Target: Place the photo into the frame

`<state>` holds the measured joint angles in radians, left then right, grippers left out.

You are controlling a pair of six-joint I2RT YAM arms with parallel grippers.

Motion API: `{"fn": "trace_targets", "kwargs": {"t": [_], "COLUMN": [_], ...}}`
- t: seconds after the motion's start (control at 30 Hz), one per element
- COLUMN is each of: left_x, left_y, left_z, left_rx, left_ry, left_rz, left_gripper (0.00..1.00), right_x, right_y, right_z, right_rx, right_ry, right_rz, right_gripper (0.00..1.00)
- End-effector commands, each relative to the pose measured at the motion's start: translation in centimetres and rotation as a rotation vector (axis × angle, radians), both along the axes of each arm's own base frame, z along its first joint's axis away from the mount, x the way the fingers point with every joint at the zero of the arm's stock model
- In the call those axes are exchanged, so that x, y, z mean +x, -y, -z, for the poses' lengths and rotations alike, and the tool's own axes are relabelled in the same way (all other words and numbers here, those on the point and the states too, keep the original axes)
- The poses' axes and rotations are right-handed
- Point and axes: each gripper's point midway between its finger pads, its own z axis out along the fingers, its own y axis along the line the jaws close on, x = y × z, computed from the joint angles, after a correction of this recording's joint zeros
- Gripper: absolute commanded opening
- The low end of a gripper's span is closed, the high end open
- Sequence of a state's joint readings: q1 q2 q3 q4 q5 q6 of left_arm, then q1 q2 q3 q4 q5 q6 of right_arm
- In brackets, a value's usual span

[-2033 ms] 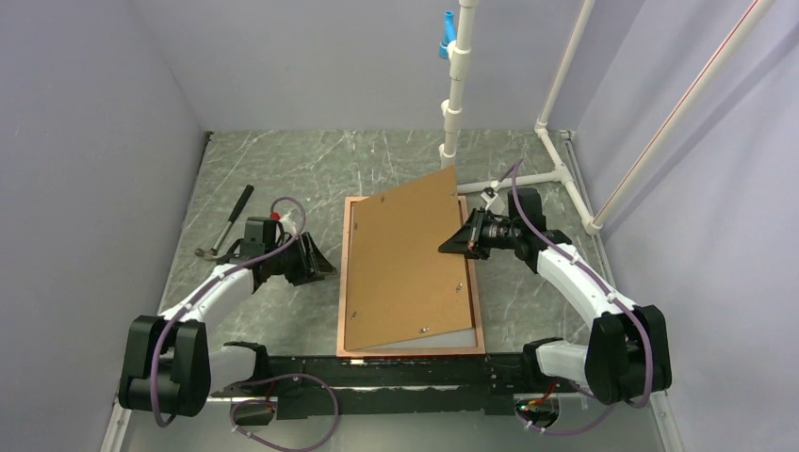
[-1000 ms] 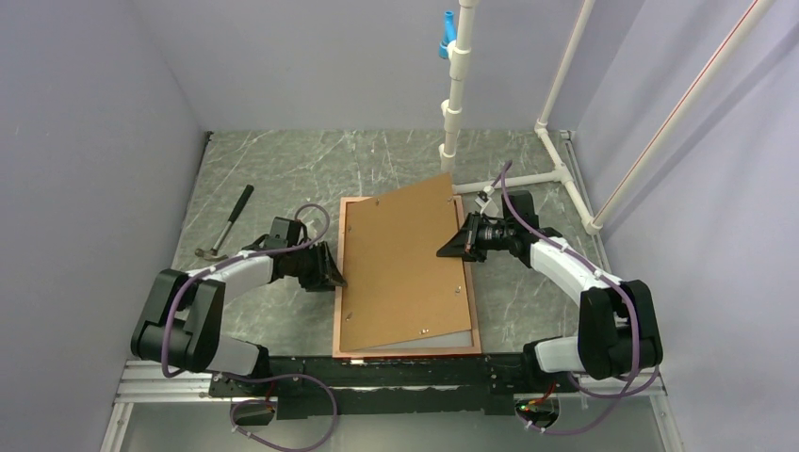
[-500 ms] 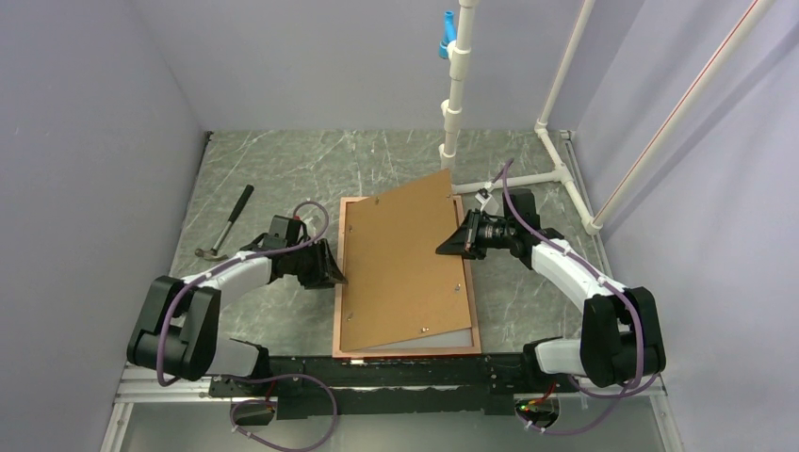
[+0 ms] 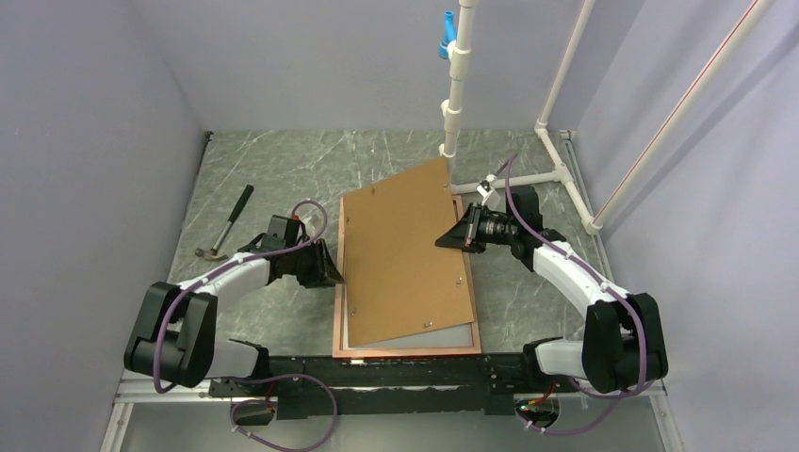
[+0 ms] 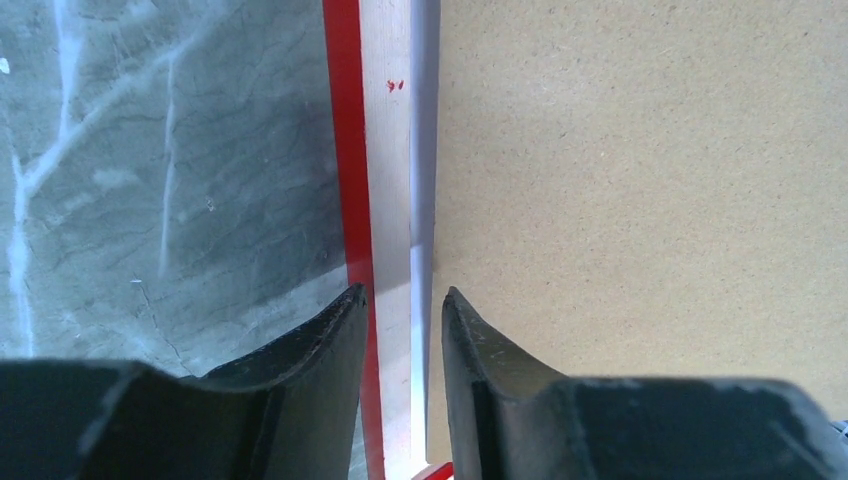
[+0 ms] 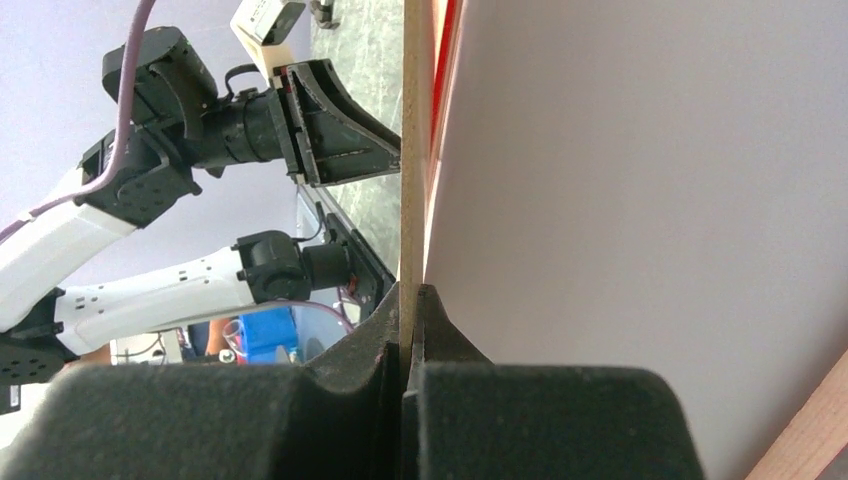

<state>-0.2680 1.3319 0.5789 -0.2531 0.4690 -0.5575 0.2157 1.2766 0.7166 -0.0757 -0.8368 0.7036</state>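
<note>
The frame (image 4: 405, 353) lies face down on the table, copper-orange edge up. The photo (image 4: 419, 336) lies in it, white back up, showing as a strip at the near edge. A brown backing board (image 4: 405, 254) slants over both. My right gripper (image 4: 443, 240) is shut on the board's right edge (image 6: 410, 150), with the photo's white back (image 6: 650, 200) beyond it. My left gripper (image 4: 332, 268) is at the frame's left rail, open by a narrow gap (image 5: 405, 300), holding nothing. Its view shows the red frame edge (image 5: 345, 150), a photo strip (image 5: 423, 200) and the board (image 5: 640, 200).
A hammer (image 4: 226, 224) lies at the far left of the table. A white pipe stand (image 4: 452, 104) rises just behind the frame, with pipes running along the right side (image 4: 565, 179). Grey walls close in left and right.
The backing board has swung left at its far end and now covers the frame's far left corner. The right gripper moved with it. The left gripper has barely moved.
</note>
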Motion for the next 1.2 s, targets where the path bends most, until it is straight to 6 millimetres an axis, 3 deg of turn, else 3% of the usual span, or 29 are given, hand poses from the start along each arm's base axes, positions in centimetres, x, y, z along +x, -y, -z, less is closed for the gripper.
{"fn": "trace_targets", "kwargs": {"t": [0.0,0.5,0.9,1.0,1.17], "left_x": [1.1,1.2,1.1,1.0,1.0], "left_y": [0.1,-0.3,-0.3,-0.6,-0.9], "left_z": [-1.2,-1.0,0.4,0.7,1.0], "left_rx": [0.004,0.030,0.036,0.052,0.073], "left_ry": [0.061,0.064,0.030,0.024,0.019], "left_rz": [0.010,-0.008,-0.011,-0.016,-0.019], "left_gripper": [0.37,0.31,0.17,0.14,0.08], "right_x": [1.6,-0.4,-1.2,-1.7,-1.5], "right_y": [-0.4,0.1,-0.1,-0.2,-0.4], "right_z": [-2.0,-0.2,2.7,2.3,0.1], "right_rx": [0.032,0.036,0.025,0.033,0.063], "right_ry": [0.155,0.007,-0.123,-0.142,-0.110], "right_rz": [-0.012,0.048,0.030,0.023,0.019], "right_gripper": [0.00,0.00,0.00,0.00,0.00]}}
